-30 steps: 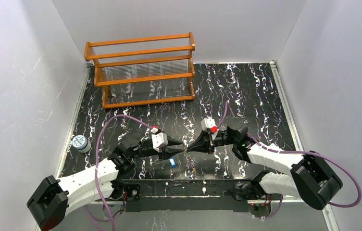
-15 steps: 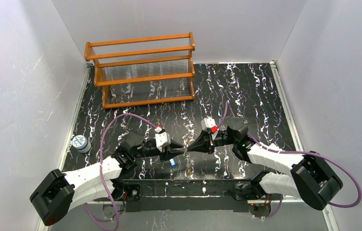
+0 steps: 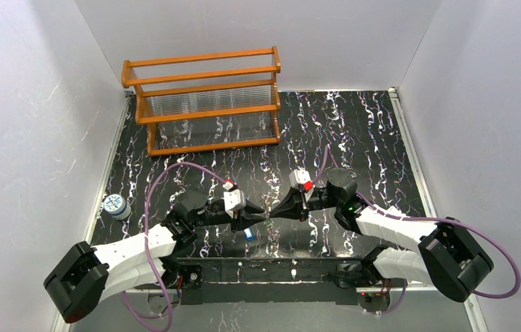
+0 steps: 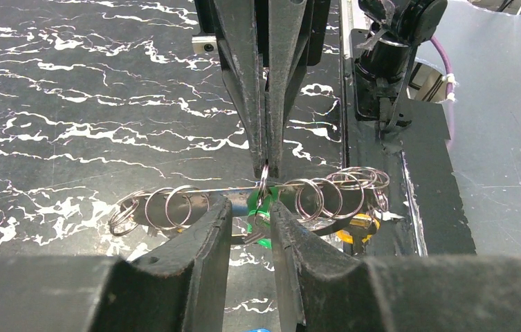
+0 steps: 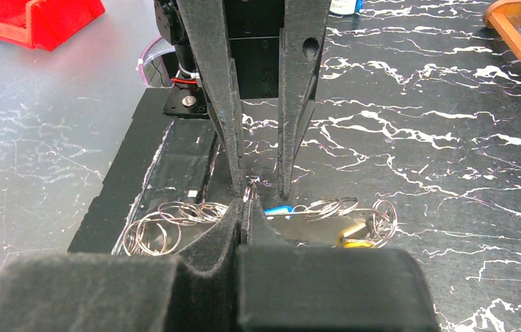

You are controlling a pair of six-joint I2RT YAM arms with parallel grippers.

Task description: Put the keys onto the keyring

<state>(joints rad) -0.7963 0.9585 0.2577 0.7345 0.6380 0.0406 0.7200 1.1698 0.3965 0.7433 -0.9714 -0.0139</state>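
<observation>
White links (image 3: 133, 250), purple cables (image 3: 147, 200) — black left pincer (image 3: 263, 216), black right pincer (image 3: 273, 215).

No readable text, label, brand or number anywhere in view

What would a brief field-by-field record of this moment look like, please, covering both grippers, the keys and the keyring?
left gripper: jaws apart, green key in the gap; contact unclear
right gripper: shut, apparently pinching a split ring
keyring: thin wire strung with many small rings, between the two grippers
yellow key: at one end of the bunch
blue key: on the table by the left gripper
background: wooden rack at the far left; small bottle at the left edge
</observation>
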